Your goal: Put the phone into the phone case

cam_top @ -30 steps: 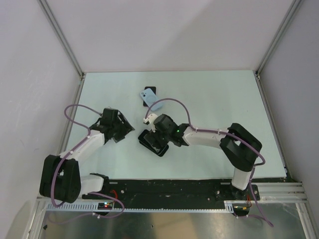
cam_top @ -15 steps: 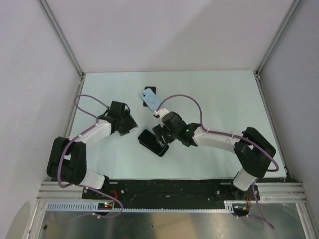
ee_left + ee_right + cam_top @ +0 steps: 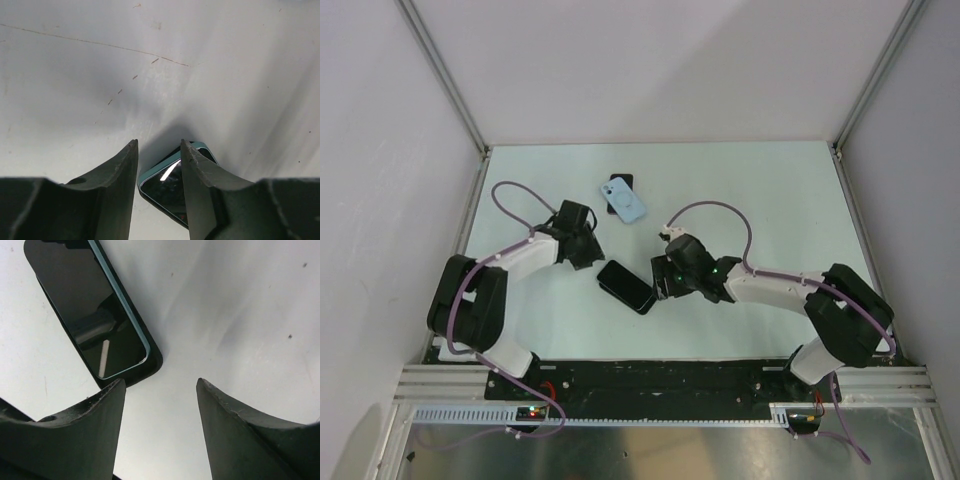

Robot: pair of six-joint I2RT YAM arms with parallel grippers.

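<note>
Two hands flank glossy black teal-rimmed slab phone [image 3: 626, 286], resting on black case, not fully seated, on pale worktop [image 3: 770, 200]. Left hand [image 3: 590, 257]: fingers narrowly apart, empty. Right hand [image 3: 665, 279]: fingers apart, empty, just beside phone's end. Phone likely stiff, slick, with fragile glass; pinch across long edges. Another phone, light-blue, well apart behind.

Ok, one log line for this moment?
phone: on black case, not fully seated, screen up | left gripper: open, empty, near phone | right gripper: open, empty, near phone
</note>
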